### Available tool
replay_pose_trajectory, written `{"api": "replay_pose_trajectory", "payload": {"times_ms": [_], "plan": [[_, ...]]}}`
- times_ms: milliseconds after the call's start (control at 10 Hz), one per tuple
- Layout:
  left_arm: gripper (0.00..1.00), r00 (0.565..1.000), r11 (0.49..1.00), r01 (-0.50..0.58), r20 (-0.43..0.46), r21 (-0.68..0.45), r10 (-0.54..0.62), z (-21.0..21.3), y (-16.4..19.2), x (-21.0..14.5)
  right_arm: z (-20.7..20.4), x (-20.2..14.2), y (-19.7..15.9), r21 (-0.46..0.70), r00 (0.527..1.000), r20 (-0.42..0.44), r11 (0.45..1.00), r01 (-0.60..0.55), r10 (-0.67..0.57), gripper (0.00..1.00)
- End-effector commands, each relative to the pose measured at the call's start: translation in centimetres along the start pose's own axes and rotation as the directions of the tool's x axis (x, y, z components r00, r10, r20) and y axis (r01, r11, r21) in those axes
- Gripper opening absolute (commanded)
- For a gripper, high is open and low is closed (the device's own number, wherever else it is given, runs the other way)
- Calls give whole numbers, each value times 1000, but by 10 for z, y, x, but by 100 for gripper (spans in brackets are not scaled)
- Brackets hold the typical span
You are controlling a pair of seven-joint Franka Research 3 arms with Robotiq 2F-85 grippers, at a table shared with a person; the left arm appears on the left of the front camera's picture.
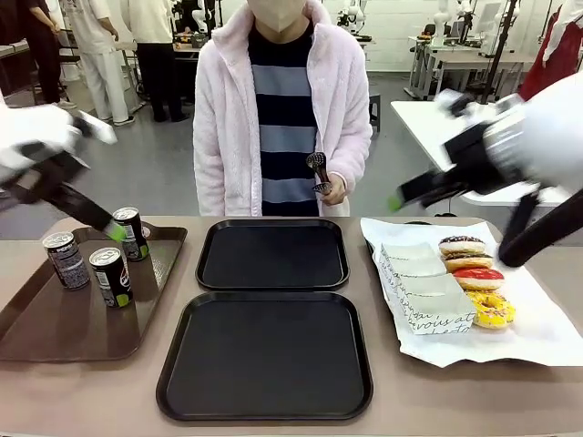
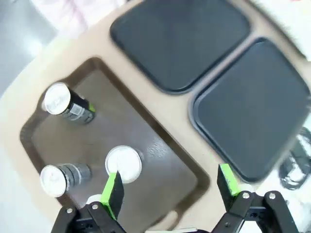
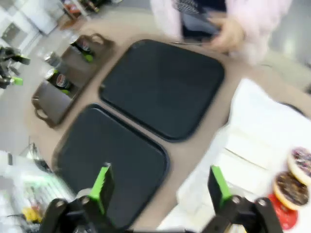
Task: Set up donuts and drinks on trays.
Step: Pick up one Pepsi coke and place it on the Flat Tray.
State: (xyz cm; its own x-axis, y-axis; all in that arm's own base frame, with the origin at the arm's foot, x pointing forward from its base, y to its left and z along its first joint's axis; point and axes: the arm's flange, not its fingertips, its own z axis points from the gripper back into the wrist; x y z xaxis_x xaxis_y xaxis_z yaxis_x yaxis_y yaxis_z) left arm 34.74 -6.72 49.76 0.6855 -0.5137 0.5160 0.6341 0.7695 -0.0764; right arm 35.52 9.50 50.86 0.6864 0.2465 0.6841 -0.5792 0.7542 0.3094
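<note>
Three dark drinks cans (image 1: 111,276) stand on a brown tray (image 1: 55,323) at the left. My left gripper (image 1: 115,230) hovers open just above them, and in its own view the left gripper (image 2: 170,187) has a silver can top (image 2: 124,164) close beside one finger. Two black trays (image 1: 273,254) (image 1: 266,355) lie bare in the middle. Chocolate, tan, red and yellow donuts (image 1: 477,278) sit in a row at the right next to white paper sleeves (image 1: 424,287). My right gripper (image 1: 396,202) hangs open above the table's far right, and the right gripper (image 3: 160,187) in its own view is over the near tray's edge.
The person stands at the far side holding black tongs (image 1: 318,173). The donuts rest on a white paper sheet (image 1: 537,332) at the table's right. Bare tabletop (image 1: 91,391) shows along the front edge.
</note>
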Motion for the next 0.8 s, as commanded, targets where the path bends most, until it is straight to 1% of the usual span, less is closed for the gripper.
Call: {"api": "replay_pose_trajectory", "payload": {"times_ms": [0, 100, 200, 300, 400, 500, 600, 700], "plan": [[100, 960, 931, -184, 143, -316, 239, 36, 28, -123, 116, -181, -47, 273, 937, 278, 952, 136, -213, 100], [100, 902, 841, -268, 183, -471, 390, 46, 67, -131, 141, -208, -82, 348, 874, 351, 914, 211, -335, 100], [100, 839, 744, -330, 182, -581, 514, 47, 108, -140, 153, -229, -131, 412, 808, 343, 850, 328, -478, 100], [100, 791, 662, -369, 153, -652, 592, 44, 149, -138, 149, -243, -169, 470, 761, 303, 785, 404, -574, 100], [100, 734, 576, -412, 118, -706, 669, 36, 180, -147, 141, -255, -202, 497, 736, 236, 730, 470, -634, 100], [100, 684, 508, -446, 85, -736, 724, 29, 205, -150, 133, -266, -228, 516, 694, 179, 668, 537, -697, 100], [100, 644, 455, -460, 66, -762, 762, 19, 212, -142, 128, -277, -252, 522, 655, 114, 606, 600, -747, 100], [100, 612, 425, -459, 69, -780, 788, 17, 211, -141, 129, -279, -263, 491, 644, 70, 588, 642, -762, 100]]}}
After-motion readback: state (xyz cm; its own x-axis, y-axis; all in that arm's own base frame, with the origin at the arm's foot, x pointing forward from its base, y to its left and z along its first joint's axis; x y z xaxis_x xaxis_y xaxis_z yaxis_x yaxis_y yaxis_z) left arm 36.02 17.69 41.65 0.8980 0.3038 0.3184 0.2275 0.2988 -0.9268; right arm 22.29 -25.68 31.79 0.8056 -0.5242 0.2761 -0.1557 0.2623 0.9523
